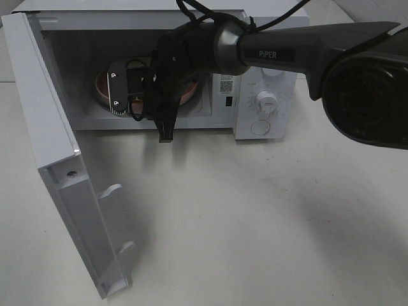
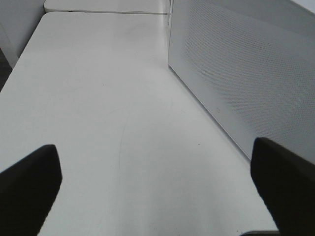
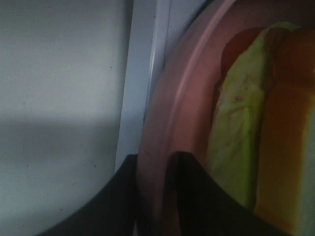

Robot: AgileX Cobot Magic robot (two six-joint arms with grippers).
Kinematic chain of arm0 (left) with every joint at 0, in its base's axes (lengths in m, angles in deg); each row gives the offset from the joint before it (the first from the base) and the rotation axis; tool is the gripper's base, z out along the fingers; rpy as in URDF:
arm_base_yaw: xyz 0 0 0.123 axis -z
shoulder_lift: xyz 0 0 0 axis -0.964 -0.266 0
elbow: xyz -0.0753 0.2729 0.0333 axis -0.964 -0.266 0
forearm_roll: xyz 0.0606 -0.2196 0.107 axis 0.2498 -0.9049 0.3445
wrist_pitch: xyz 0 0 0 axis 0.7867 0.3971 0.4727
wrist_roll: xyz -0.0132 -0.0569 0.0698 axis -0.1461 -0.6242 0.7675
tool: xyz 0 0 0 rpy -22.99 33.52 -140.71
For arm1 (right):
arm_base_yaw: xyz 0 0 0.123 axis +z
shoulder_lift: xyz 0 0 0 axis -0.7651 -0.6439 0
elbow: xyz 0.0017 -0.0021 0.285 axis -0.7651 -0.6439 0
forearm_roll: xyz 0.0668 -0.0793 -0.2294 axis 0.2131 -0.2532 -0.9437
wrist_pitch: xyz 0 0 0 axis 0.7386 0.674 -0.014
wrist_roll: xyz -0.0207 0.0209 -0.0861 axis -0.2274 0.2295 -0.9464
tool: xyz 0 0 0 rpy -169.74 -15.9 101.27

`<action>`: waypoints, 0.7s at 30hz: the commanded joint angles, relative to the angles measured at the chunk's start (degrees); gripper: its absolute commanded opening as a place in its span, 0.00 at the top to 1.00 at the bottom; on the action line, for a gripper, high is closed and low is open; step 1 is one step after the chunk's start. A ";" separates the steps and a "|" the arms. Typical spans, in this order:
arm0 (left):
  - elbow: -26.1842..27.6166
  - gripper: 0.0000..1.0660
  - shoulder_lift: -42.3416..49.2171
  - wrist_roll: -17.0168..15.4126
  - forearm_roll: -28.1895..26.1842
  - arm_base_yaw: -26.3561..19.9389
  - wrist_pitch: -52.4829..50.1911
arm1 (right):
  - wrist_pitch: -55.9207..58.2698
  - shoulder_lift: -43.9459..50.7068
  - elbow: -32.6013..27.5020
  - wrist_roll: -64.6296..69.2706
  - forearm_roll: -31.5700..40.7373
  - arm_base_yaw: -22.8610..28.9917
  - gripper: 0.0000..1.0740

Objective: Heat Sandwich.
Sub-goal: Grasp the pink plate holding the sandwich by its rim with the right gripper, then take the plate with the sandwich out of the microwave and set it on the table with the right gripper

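I see the right gripper (image 3: 156,196) inside the microwave (image 1: 268,95), jaws clamped on the pink plate (image 3: 172,123) rim beside the sandwich (image 3: 256,137). Left gripper (image 2: 157,191) jaws wide apart over the counter (image 2: 108,98).

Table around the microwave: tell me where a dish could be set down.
Bare table lies in front of the microwave, right of its open door. The cavity is crowded: the right pincer straddles the pink plate rim beside the sandwich.

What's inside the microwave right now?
A pink plate with the sandwich on it sits inside the open microwave. The right gripper pinches the plate's rim. From above, the arm covers most of the plate, so nothing more shows.
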 commanded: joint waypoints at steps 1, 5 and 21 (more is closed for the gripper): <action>-0.06 0.06 0.40 -0.17 0.06 0.34 0.00 | 1.26 0.00 -0.63 1.03 -0.57 -0.92 1.00; -0.06 0.06 0.40 -0.17 0.06 0.34 0.00 | 1.43 0.46 -0.63 1.03 -0.57 -0.92 1.00; -0.06 0.06 0.40 -0.17 0.06 0.34 0.00 | -6.59 10.26 -14.27 -4.24 -4.30 -0.92 1.00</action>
